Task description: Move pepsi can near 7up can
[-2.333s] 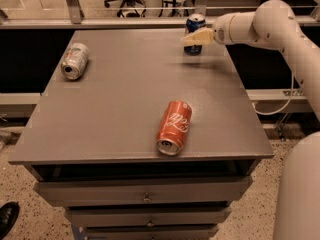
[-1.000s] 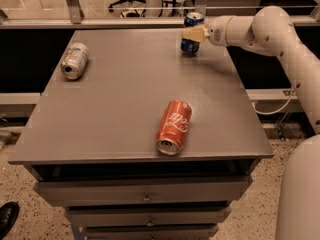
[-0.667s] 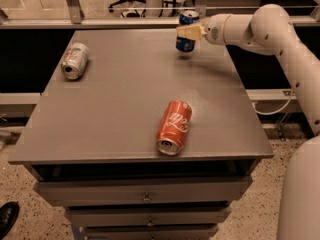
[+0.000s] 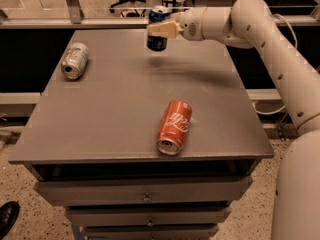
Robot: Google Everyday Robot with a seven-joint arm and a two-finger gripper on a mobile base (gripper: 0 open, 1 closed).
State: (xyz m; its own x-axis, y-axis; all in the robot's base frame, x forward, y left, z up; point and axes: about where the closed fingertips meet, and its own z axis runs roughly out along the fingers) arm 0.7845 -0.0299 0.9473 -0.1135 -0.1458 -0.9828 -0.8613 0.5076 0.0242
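The pepsi can [image 4: 157,40], dark blue with a silver top, hangs upright in the air above the far middle of the grey table [image 4: 110,109]. My gripper [image 4: 161,30] is shut on it, reaching in from the right on the white arm. The 7up can [image 4: 75,60], silvery-grey, lies on its side near the table's far left edge, well to the left of the held can.
A red-orange can [image 4: 174,127] with white script lies on its side near the table's front middle. Drawers [image 4: 145,194] sit under the tabletop. A glass partition and a railing run behind the table. A dark shoe [image 4: 7,218] shows at the bottom left.
My gripper has lifted the pepsi can off the far right of the table and carried it leftward. The other two cans have not moved.
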